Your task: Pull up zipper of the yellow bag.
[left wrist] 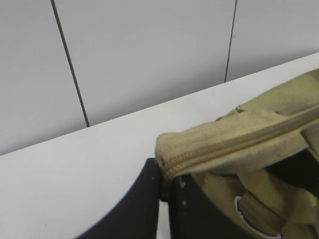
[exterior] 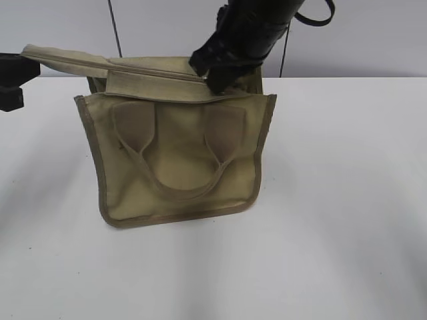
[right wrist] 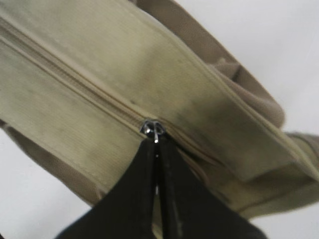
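Standing upright on the white counter (exterior: 347, 220), front face and one looped handle (exterior: 177, 167) toward the exterior camera: one yellow bag (exterior: 177, 157), olive-khaki canvas with darker edge binding. Top panel stretched out to the left, its far end gripped by the left gripper (left wrist: 164, 199), jaws closed on the fabric at the zipper's end. Zipper (right wrist: 84, 92) runs along the panel as a thin khaki line; teeth to the left of the pull appear meshed. Small silver pull (right wrist: 152, 129) sits near the panel's right end, pinched by the right gripper (right wrist: 157, 149), jaws pressed together on it. Grey panelled wall (left wrist: 149, 50) behind.
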Robot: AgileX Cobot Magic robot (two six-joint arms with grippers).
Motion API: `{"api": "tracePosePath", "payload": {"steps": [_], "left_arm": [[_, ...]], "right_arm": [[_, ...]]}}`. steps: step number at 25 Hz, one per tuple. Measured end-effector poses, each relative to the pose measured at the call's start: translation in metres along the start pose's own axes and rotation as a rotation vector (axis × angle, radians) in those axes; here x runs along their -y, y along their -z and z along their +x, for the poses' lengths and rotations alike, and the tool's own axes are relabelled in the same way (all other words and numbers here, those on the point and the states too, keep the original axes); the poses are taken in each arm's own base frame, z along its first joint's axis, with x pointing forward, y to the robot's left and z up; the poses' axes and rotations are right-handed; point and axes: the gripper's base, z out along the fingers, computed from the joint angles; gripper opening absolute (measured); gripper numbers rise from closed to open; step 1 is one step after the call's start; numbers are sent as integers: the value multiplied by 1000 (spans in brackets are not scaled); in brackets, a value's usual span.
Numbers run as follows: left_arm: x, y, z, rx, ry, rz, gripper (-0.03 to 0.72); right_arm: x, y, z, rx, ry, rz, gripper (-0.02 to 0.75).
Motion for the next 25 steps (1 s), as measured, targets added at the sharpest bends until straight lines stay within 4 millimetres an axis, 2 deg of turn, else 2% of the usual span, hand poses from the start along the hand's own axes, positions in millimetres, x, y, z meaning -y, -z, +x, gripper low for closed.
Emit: {"api": "tracePosePath", "payload": {"steps": [6, 13, 15, 17, 19, 21, 23, 25], "left_arm": [[-2, 0, 3, -28, 1, -22, 6], [-1, 0, 3, -31, -4, -19, 11], [-3, 0, 5, -51, 5, -37, 68], [-6, 1, 8, -88, 44, -70, 197], [-9, 1, 13, -138, 112, -112, 380], [-11, 2, 21, -229, 166, -182, 507], [-7, 3, 29, -333, 190, -250, 551], [1, 4, 37, -442, 220, -316, 545]], "right_arm": [[26, 13, 13, -92, 4, 73, -13], [28, 17, 15, -109, -12, 69, 7], [31, 18, 17, -119, -18, 71, 85], [37, 20, 20, -137, -25, 85, 230], [40, 22, 21, -143, -32, 86, 412], [39, 27, 21, -133, -34, 84, 529], [36, 37, 19, -114, -34, 83, 577], [33, 48, 20, -107, -31, 82, 585]]}}
